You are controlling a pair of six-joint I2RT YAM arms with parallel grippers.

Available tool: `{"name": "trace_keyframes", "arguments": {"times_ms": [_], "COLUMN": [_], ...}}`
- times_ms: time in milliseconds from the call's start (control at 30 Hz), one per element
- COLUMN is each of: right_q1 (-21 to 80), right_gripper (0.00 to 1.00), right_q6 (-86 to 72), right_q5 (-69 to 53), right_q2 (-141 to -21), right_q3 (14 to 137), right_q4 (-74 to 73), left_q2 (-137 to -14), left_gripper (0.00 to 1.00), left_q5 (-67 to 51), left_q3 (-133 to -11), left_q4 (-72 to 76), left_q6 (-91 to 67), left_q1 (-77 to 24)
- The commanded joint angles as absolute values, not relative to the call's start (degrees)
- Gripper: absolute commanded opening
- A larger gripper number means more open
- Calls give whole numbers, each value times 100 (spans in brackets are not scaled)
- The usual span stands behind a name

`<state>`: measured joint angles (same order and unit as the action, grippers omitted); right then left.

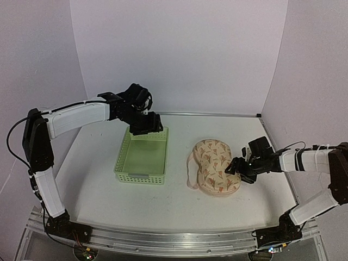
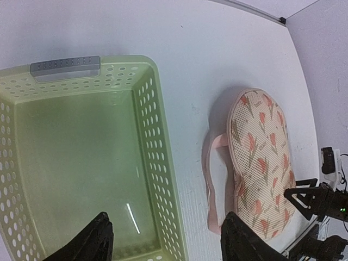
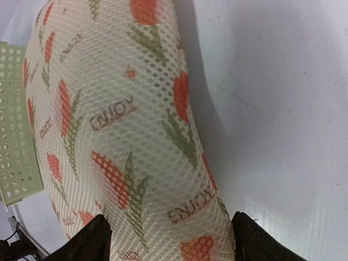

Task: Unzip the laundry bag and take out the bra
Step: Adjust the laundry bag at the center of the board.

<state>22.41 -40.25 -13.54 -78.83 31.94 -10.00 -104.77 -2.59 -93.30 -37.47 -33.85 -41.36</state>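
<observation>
The bag [image 1: 215, 160] is straddled by the spread right gripper [image 1: 236, 169]; the left gripper [image 1: 147, 129] is held spread, well left of it.

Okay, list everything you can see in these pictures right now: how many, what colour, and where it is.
Laundry bag: one, beige with red-and-green print and a pink loop, lying right of centre on the table.
Basket: one, light green with a grey handle, left of the bag, nothing inside.
Table: one, white, under both.
Walls: pale, behind and at both sides.
Rail: one, metal, along the near edge.
Left gripper: one, black, open, above the basket's far end.
Right gripper: one, black, open, at the bag's right side.
</observation>
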Motion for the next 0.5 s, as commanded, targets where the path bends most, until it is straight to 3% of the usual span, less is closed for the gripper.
{"name": "trace_keyframes", "arguments": {"times_ms": [0, 233, 467], "right_q1": [2805, 3806, 4122], "right_gripper": [78, 82, 85], "right_q6": [-4776, -5314, -5057], "right_q5": [-1122, -740, -215], "right_q2": [-7555, -7688, -7683], "right_q3": [3250, 3479, 3796], "right_q4": [-583, -448, -1024], "left_q2": [-10383, -10498, -10450], "left_gripper": [68, 68, 69], "left_q5": [-387, -568, -642], "left_q3": [-9466, -9545, -9481], "left_q4": [-3641, -3630, -3636], "left_q6": [-3267, -3249, -3195], "left_q1": [-4156, -4157, -4157]}}
